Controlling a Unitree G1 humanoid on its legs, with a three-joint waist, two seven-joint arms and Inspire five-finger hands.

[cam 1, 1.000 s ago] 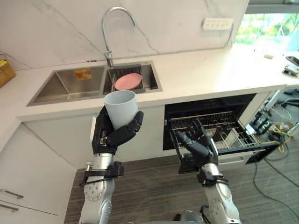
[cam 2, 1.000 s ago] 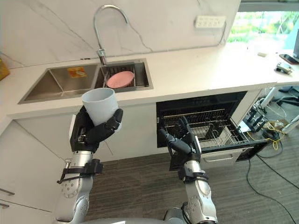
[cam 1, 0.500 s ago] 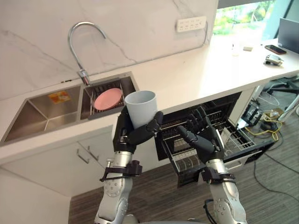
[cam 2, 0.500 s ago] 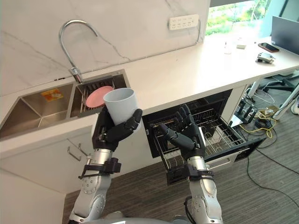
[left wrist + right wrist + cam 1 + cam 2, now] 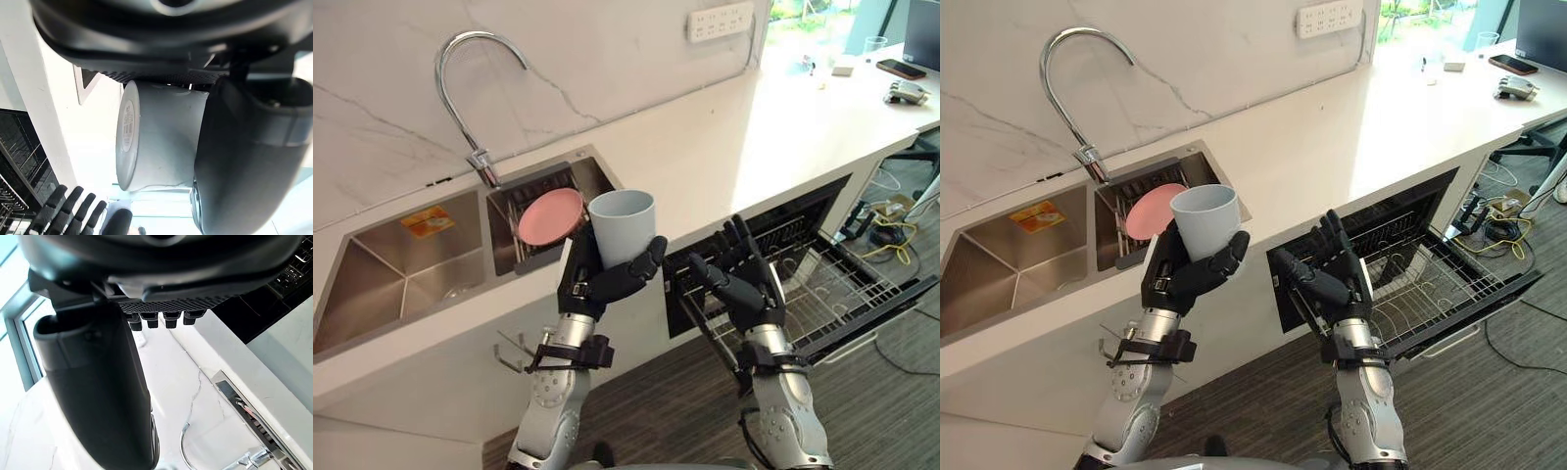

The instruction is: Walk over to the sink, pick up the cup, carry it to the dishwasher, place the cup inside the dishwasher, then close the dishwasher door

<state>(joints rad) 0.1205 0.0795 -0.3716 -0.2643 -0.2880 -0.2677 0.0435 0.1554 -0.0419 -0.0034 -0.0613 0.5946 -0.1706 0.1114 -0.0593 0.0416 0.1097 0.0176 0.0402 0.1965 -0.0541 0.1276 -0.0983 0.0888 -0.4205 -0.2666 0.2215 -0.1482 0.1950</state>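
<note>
Cup (image 5: pixel 624 225) upright — gripped in the left hand (image 5: pixel 597 284).

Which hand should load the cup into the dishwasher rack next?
Left. The left hand is curled round the upright cup, close to the pulled-out rack. The right hand is open and empty, in front of that rack.

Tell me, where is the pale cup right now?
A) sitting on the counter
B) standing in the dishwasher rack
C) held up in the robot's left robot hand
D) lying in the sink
C: the left robot hand has its fingers curled round the cup, holding it upright in the air near the sink, where a pink plate lies.
</note>
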